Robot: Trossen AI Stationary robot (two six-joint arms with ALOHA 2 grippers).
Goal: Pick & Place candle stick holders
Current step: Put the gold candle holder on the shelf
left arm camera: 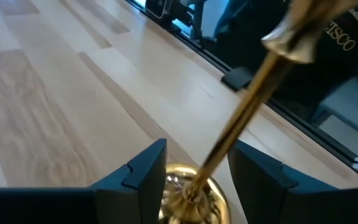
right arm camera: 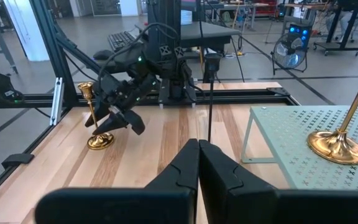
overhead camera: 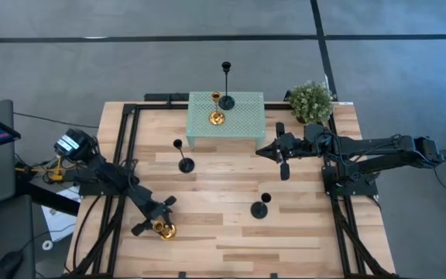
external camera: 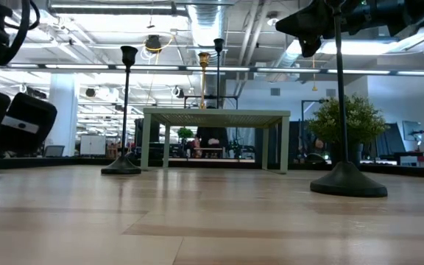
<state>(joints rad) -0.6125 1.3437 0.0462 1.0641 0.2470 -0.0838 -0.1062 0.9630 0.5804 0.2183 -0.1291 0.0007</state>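
A gold candle stick holder [overhead camera: 165, 229] stands on its round base near the table's front left; it also shows in the right wrist view [right arm camera: 98, 140]. My left gripper [overhead camera: 155, 221] is open, one finger on each side of its stem [left arm camera: 229, 140] just above the base [left arm camera: 191, 193]. A second gold holder [overhead camera: 217, 118] and a black one [overhead camera: 226, 99] stand on the pale green perforated stand [overhead camera: 242, 124]. Two more black holders stand on the table, one mid-left [overhead camera: 184, 163] and one mid-right [overhead camera: 260, 208]. My right gripper [overhead camera: 283, 159] is shut and empty, in the air right of the stand. My left gripper straddles the gold holder's stem [left arm camera: 207, 168] low down, next to the base, coming level from the table's left. The base rests on the table and the stem rises between the fingers [left arm camera: 148, 174]. I cannot tell whether the fingers touch it.
A small green bushy plant [overhead camera: 310, 101] stands at the table's far right corner. Black frame rails [overhead camera: 122, 155] run along the table's left and right sides. Bare wood lies between the two black holders on the table.
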